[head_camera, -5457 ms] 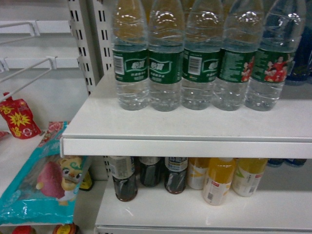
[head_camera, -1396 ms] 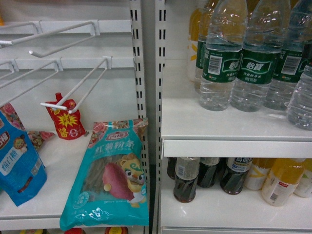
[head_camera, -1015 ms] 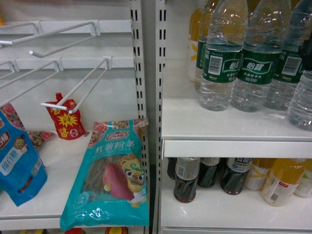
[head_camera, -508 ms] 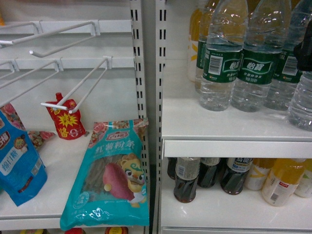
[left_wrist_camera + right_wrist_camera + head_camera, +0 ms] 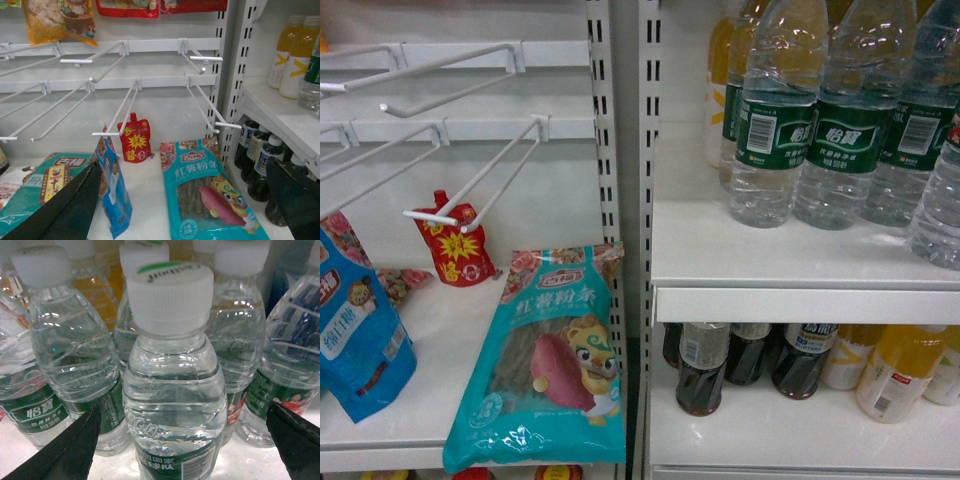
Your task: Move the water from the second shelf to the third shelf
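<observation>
White store shelving, and the water (image 5: 172,390) stands on the upper shelf (image 5: 800,262), front of the row. Four water bottles show across that shelf in the head view, dark bottles (image 5: 702,368) on the shelf below. Right fingers (image 5: 50,452) spread wide either side of the water, holding nothing. Left fingers (image 5: 60,210) spread too, empty, before the teal packet (image 5: 207,187).

Clear ribbed water bottles (image 5: 770,120) carry green labels with white lettering and a barcode, under white caps (image 5: 170,297). Dark drink bottles (image 5: 701,368) and orange juice bottles (image 5: 893,372) fill the white shelf (image 5: 800,425) below. A teal snack bag (image 5: 545,370) shows a cartoon figure beside a red pouch (image 5: 453,246).
</observation>
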